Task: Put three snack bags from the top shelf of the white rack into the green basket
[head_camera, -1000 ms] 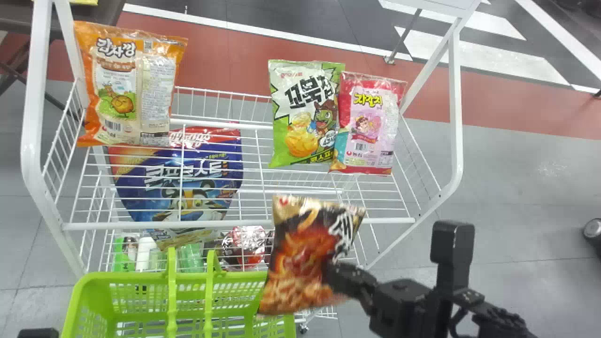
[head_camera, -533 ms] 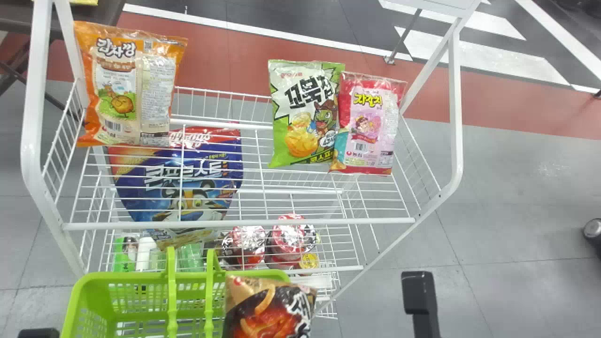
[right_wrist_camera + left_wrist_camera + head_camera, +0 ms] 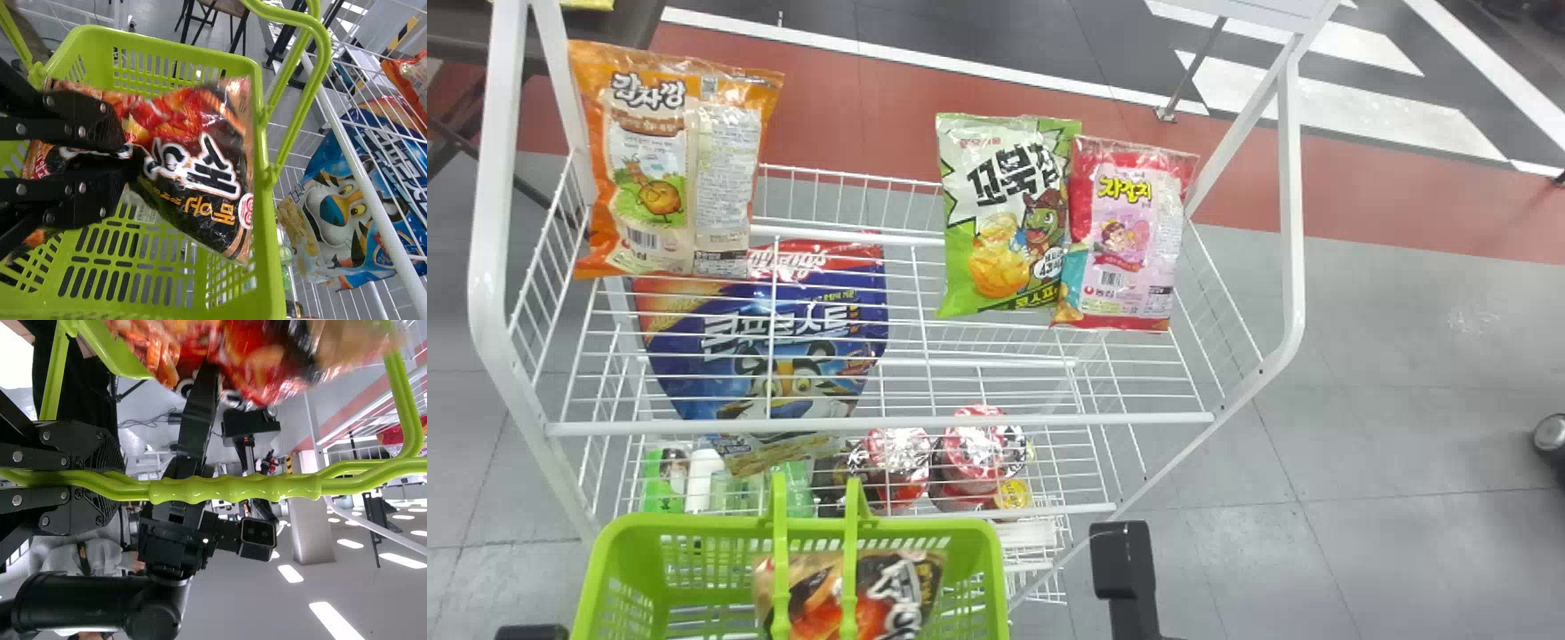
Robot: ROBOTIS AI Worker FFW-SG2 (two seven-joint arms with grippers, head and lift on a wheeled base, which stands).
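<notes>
We are at the placing step: the black snack bag (image 3: 213,167) lies within the walls of the green basket (image 3: 694,526), and our right gripper (image 3: 131,160) has its jaws clamped on it. Our left gripper (image 3: 123,480) has its jaws closed around the basket's handle (image 3: 233,490). Next we should part the right jaws and draw clear of the handle without dragging the bag. If more are needed, the green bag (image 3: 996,240) and pink bag (image 3: 1129,231) are on the top shelf (image 3: 880,424).
</notes>
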